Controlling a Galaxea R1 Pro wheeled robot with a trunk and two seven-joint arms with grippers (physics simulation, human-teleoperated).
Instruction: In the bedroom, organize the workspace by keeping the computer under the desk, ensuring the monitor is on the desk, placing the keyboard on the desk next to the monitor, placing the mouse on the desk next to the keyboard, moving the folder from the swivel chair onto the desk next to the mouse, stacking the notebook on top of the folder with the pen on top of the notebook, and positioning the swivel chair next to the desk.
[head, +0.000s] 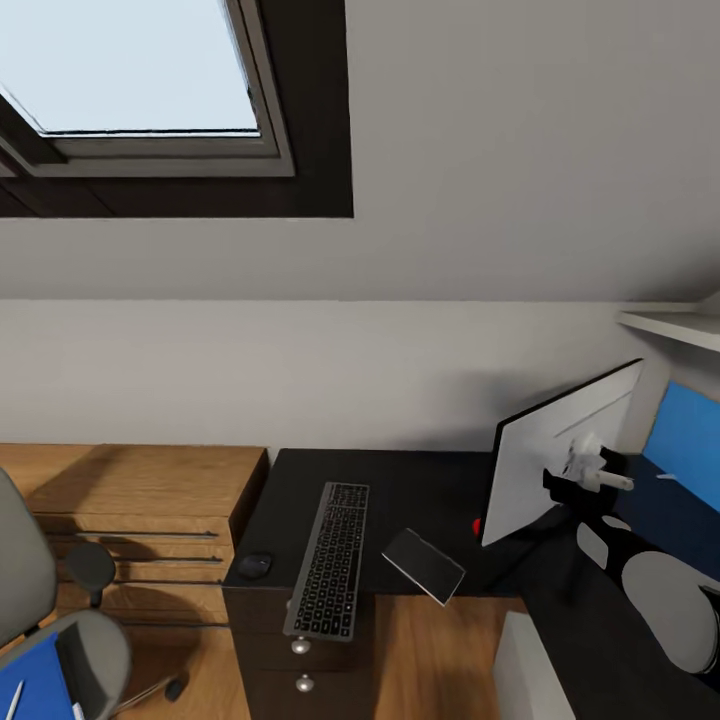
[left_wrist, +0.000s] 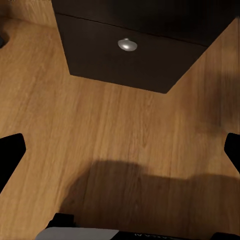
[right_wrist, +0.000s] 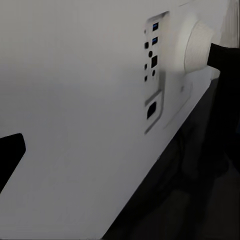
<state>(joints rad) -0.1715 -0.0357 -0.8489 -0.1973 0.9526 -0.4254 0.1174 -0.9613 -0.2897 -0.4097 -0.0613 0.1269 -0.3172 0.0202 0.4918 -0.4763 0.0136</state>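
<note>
The monitor (head: 548, 468) is seen from its white back at the right of the black desk (head: 420, 490), with the right gripper (head: 585, 470) just behind it, its finger state not discernible. The keyboard (head: 330, 558) overhangs the near edge, the mouse (head: 254, 565) left of it. The left gripper's fingers (left_wrist: 11, 152) are spread apart over the wood floor (left_wrist: 120, 130); the folder (head: 35, 680) lies on the swivel chair (head: 95, 650) at the near left.

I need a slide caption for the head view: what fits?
Black desk under a skylight, with keyboard, mouse and monitor seen from behind.
</note>
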